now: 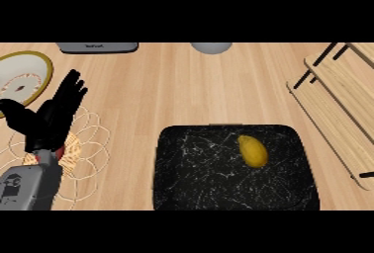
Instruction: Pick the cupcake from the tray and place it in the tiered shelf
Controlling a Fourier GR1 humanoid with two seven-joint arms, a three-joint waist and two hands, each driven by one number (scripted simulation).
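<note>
1. Tray (190,168): black, squarish with rounded corners, white marble-like veining; sits at lower centre of the frame on the tabletop (182,84).
2. On the tray, right of its middle: a smooth yellow oblong item (253,150), rounded at both ends, lying roughly lengthwise up the frame. It does not look like a cupcake; nothing else lies on the tray.
3. Tiered shelf (332,106): light wood boards on thin black supports, at the right edge of the frame, just beside the tray.
4. Left hand (55,116): black, fingers straight and spread, pointing up; holds nothing; left side of frame, grey forearm below it.
5. Right hand: does not show.
6. Under the left hand: a pale wire trivet (87,153) of looping petals.
7. Upper left: round plate (22,79), white with yellow rim.
8. Top edge: grey flat appliance (97,47); grey rounded object (211,47).
9. Tabletop: light wood grain, matte.
</note>
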